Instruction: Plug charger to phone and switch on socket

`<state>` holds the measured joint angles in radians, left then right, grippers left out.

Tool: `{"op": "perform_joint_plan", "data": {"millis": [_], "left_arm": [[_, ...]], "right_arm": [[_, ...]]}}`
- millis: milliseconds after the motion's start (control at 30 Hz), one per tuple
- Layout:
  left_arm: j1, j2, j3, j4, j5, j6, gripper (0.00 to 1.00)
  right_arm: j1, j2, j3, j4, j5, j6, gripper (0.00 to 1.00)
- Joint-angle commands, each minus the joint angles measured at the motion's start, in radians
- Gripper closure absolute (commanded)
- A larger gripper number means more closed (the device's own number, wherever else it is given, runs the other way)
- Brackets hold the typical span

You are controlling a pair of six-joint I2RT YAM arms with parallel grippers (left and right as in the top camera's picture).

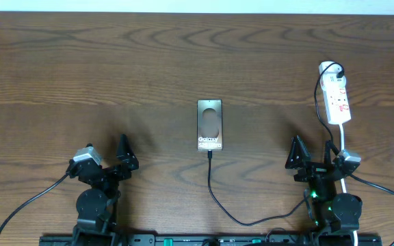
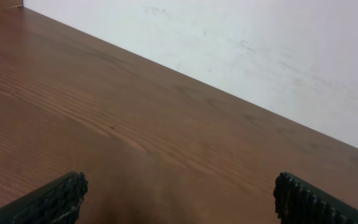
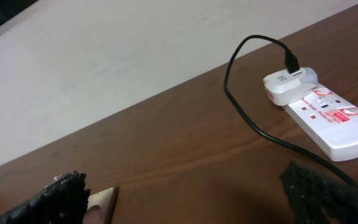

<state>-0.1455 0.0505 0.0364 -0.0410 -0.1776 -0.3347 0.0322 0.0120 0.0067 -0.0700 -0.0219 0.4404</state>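
Phone (image 1: 210,125) glossy flat slab (oval mark), socket (image 1: 338,102) narrow, white

Soft, even light falls from above on the table (image 1: 115,61), with a faint sheen across its far half and only weak, blurred shadows. The phone (image 1: 210,125) shows mild glare. In both wrist views the near fingertips (image 2: 55,200) are dark and slightly unsharp, and the far wall (image 2: 278,56) is bright.
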Motion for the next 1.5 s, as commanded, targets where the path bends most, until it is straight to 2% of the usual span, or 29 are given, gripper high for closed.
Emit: {"op": "perform_joint_plan", "data": {"millis": [0,267,367,433,500,667,1467], "left_arm": [[0.004,-0.001,-0.032,-0.013,0.002,0.021,0.03],[0.004,-0.013,-0.032,-0.013,0.002,0.021,0.02],[0.018,-0.044,-0.032,-0.014,-0.013,0.085,0.03],[0.035,-0.050,-0.032,-0.010,-0.009,0.087,0.02],[0.058,-0.050,-0.032,-0.017,0.018,0.103,0.03],[0.129,-0.050,-0.032,-0.032,0.195,0.275,0.02],[0.154,-0.047,-0.032,-0.029,0.193,0.282,0.02]], "right_arm": [[0.009,-0.007,-0.001,-0.005,0.016,0.003,0.01],[0.009,-0.007,-0.001,-0.005,0.016,0.003,0.01],[0.009,-0.007,-0.001,-0.005,0.016,0.003,0.01],[0.008,-0.007,-0.001,-0.005,0.016,0.003,0.01],[0.009,-0.007,-0.001,-0.005,0.016,0.004,0.01],[0.008,-0.007,-0.001,-0.005,0.016,0.003,0.01],[0.008,-0.007,-0.001,-0.005,0.016,0.004,0.01]]}}
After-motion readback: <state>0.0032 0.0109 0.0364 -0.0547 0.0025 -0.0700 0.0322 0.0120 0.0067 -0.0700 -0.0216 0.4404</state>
